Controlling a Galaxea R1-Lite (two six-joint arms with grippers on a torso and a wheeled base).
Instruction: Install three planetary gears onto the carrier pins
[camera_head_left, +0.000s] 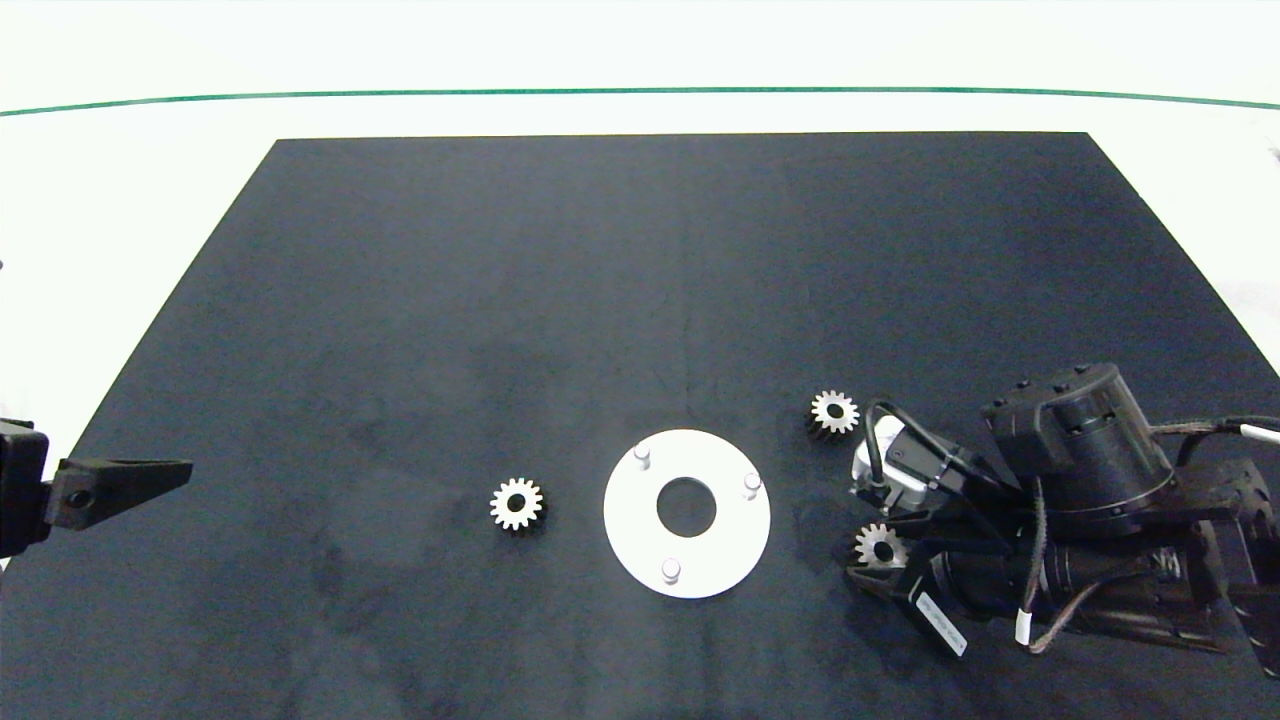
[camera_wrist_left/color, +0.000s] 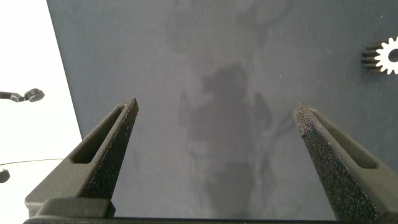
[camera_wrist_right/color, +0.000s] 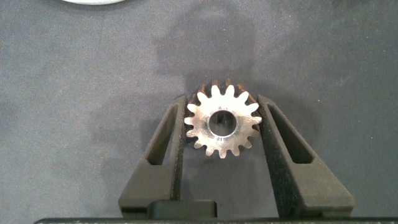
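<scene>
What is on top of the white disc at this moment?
Only three bare carrier pins stand on the white disc; no gear sits on any. Its centre hole shows the dark mat.

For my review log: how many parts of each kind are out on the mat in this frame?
Planetary gears: 3, one left of the disc, one beyond its right side, one between the right gripper fingers
Carrier pins: 3, all bare
White disc: 1
Total: 7
</scene>
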